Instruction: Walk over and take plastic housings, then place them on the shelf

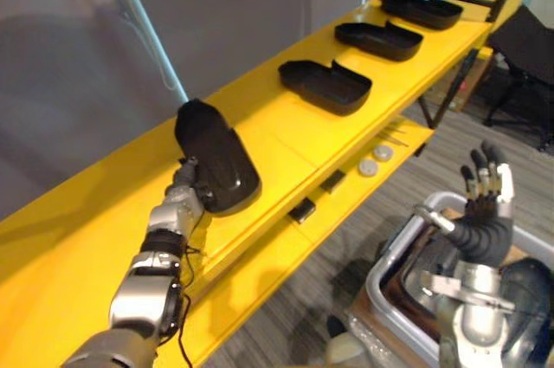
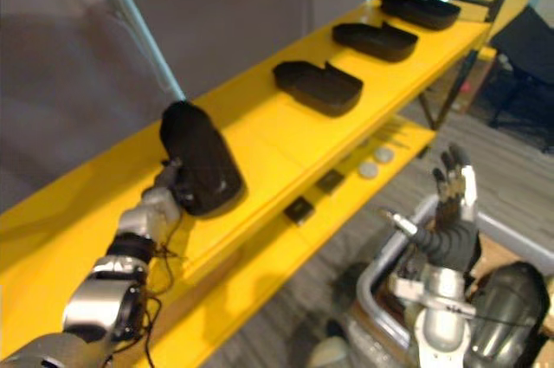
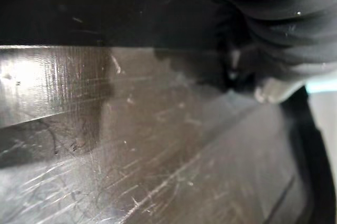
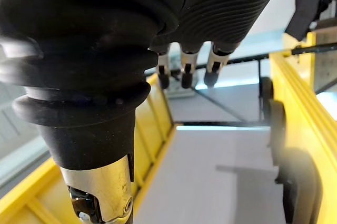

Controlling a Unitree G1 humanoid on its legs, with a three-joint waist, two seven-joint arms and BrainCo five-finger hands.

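The black plastic housing (image 1: 216,156) sits to the right of the left hand (image 1: 183,190), which closes on its left long side. Its long axis runs across the fingers, away from the robot and across the top deck of the yellow shelf (image 1: 286,138). It appears tipped up on one edge with its hollow side facing the camera, not lying flat, and its lower end is at or just above the deck. In the left wrist view the scratched dark shell (image 3: 131,145) lies right against the hand. The left arm reaches forward, nearly straight, with the wrist just past the shelf's front lip. Beyond and to the right of this hand, three more housings (image 1: 325,85) lie flat in a row, hollow side up. The next free spot seems to be the bare deck under the held piece, so the coming move likely needs a lay-down and release there. The right hand (image 1: 486,203) is well apart, raised with fingers straight and spread, holding nothing, above a grey bin (image 1: 389,277).
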